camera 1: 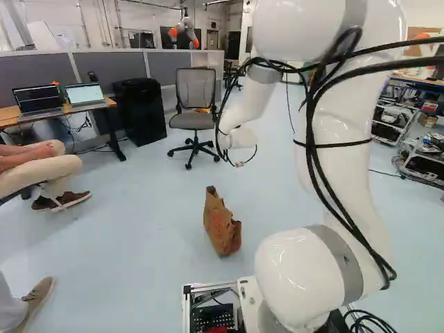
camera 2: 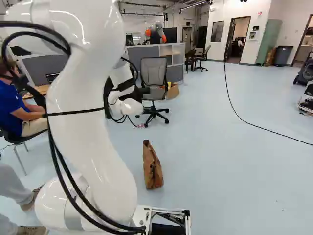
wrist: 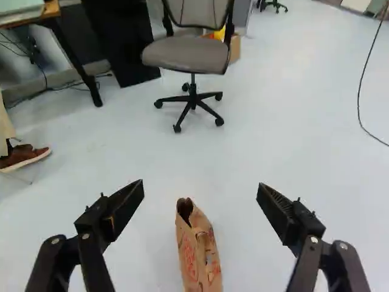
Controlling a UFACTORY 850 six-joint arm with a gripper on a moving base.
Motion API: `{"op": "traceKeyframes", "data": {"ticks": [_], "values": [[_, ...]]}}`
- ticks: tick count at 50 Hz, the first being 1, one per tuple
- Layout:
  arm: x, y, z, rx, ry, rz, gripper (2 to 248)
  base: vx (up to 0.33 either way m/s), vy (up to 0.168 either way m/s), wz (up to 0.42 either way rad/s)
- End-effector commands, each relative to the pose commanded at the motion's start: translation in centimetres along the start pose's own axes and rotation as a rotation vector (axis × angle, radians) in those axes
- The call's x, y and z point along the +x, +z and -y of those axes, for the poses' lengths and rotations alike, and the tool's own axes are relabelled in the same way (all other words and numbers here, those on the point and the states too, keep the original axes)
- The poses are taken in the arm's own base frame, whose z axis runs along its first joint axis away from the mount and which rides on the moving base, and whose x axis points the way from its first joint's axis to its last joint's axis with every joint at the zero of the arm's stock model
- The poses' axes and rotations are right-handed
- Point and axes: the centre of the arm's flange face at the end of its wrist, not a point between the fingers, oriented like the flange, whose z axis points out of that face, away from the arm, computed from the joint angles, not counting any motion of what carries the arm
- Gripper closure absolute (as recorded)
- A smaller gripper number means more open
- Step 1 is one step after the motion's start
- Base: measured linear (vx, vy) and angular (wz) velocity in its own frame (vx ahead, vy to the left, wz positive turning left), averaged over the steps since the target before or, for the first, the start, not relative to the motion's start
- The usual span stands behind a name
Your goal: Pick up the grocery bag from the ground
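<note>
Part of my black gripper (camera 2: 132,91) shows beside the white wrist in the right base view, well above the floor. In the wrist view the gripper (wrist: 201,187) stands open, its two fingers wide apart with nothing held. The brown paper grocery bag (camera 1: 221,225) stands on the floor ahead of the base, with red print on its side. In the right base view the same bag (camera 2: 152,169) appears narrow, its top creased. Seen from the wrist, the bag (wrist: 197,255) lies below and beyond the open fingers, in line with the gap and touching neither; its lower end is cut off.
An office chair (camera 1: 193,119) stands beyond the bag, beside a black cabinet (camera 1: 139,111) and a desk (camera 1: 93,105) with laptops. Seated people's legs and shoes are at the left. A cable (camera 2: 234,110) runs across the floor at the right. Another robot (camera 1: 183,32) stands behind the partitions.
</note>
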Motion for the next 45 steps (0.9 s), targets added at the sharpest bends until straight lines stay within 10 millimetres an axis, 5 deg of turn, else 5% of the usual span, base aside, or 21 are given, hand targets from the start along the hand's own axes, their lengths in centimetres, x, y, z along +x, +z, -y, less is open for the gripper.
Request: {"op": "traceKeyframes", "data": {"ticks": [12,45], "values": [[-1.9,3.7,-0.1,-0.007,0.012,0.145,3,0.000,0.000,0.000],[-9.3,10.1,-0.2,-0.025,0.052,0.515,3,0.000,0.000,0.000]]}}
